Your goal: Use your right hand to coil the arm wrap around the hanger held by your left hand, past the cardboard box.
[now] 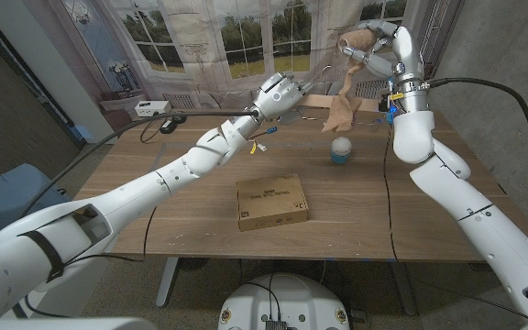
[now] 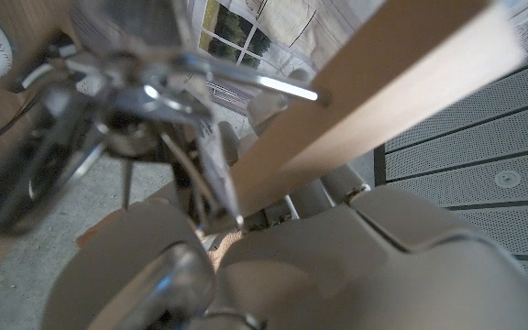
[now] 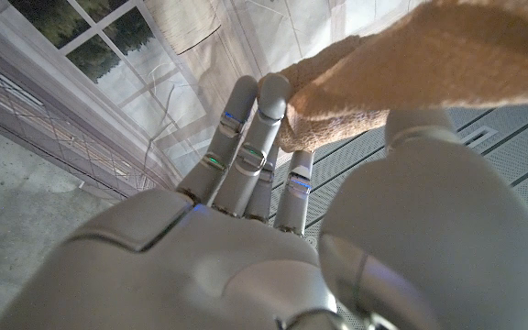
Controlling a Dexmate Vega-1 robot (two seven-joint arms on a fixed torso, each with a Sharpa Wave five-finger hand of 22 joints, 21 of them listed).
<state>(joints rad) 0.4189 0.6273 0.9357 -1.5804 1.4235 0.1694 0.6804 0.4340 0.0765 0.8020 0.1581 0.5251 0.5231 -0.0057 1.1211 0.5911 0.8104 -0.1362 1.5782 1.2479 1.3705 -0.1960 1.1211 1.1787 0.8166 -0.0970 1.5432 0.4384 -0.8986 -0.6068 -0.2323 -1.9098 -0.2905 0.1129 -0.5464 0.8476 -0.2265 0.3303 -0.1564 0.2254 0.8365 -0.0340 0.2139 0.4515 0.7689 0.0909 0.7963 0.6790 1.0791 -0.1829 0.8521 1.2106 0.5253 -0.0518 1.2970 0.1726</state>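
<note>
A: Head view: the left hand (image 1: 280, 94) grips a wooden hanger (image 1: 337, 101) beyond the cardboard box (image 1: 271, 202). The right hand (image 1: 379, 48), raised, pinches the tan arm wrap (image 1: 345, 103), which drapes down to the hanger bar.

B: Right wrist view: the fingers (image 3: 246, 137) and thumb close on the wrap's upper end (image 3: 411, 73). Left wrist view: the bar (image 2: 374, 101) and its metal hook (image 2: 246, 81) appear, but the hand there is blurred and its fingers are indistinct. A baseball (image 1: 341, 147) sits on a blue cup near the wrap.

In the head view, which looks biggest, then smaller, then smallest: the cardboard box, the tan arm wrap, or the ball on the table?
1. cardboard box
2. arm wrap, though it hangs bunched from the right hand and sits farther back, so this is unsure
3. ball
</note>
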